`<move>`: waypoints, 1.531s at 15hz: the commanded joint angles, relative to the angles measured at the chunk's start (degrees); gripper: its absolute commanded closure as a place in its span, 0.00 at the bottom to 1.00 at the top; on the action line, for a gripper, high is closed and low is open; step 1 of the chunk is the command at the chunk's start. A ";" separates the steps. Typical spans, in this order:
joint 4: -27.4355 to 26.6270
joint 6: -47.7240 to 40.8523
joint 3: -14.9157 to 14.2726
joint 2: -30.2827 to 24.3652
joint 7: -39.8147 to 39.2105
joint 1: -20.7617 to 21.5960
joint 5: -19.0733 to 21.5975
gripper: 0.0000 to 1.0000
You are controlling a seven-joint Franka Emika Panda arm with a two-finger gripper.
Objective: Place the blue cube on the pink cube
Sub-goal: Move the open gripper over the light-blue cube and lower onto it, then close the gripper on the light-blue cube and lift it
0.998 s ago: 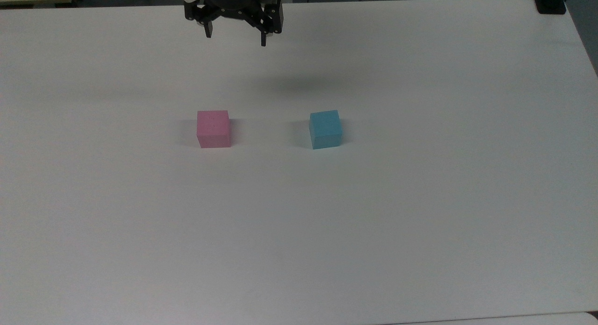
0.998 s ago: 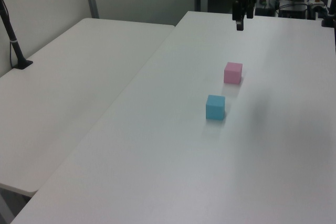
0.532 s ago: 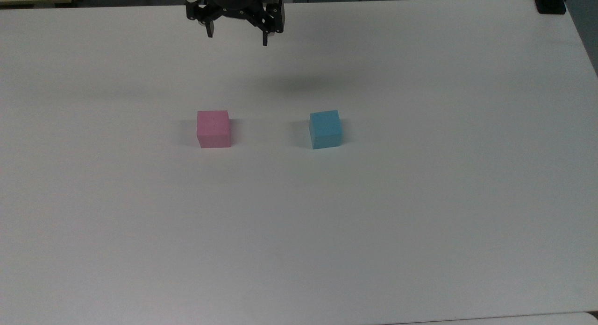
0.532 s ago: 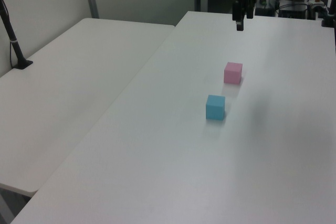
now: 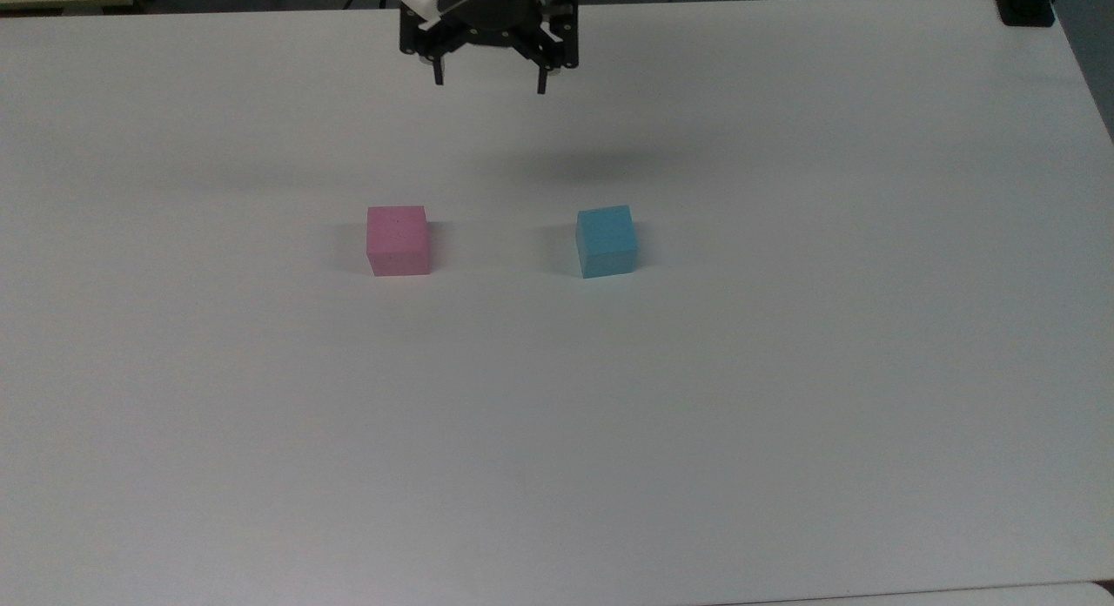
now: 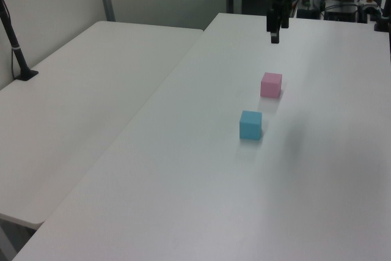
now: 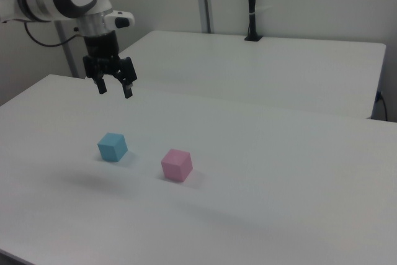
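The blue cube point(image 5: 606, 240) point(image 6: 250, 124) point(image 7: 112, 146) rests on the white table point(image 5: 609, 432), to the right of the pink cube point(image 5: 398, 239) point(image 6: 271, 84) point(image 7: 177, 164) in the top view. A gap of about two cube widths separates them. My gripper point(image 5: 488, 81) point(image 6: 275, 33) point(image 7: 115, 90) hangs high above the table, beyond both cubes at the top view's upper edge. Its two fingers are spread wide with nothing between them, so it is open. Its shadow falls on the table just behind the blue cube.
A second white table point(image 6: 79, 90) adjoins this one on the left view's left. A black post point(image 6: 15, 47) is clamped to that table. Cables and equipment point(image 6: 354, 4) sit beyond the far end.
My gripper has shifted toward the top view's right, nearer the blue cube's side, staying open. Both cubes lie where they were.
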 commanded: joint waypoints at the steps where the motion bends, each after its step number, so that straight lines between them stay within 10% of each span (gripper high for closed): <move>1: -1.33 4.76 -0.85 3.12 0.54 4.72 -0.54 0.00; 16: -1.42 17.78 -0.59 22.20 3.51 10.27 -2.48 0.00; 20: -1.33 17.34 -0.24 22.12 5.29 11.33 -3.36 0.61; 23: -0.90 14.46 -0.15 18.89 5.20 10.98 -2.92 0.71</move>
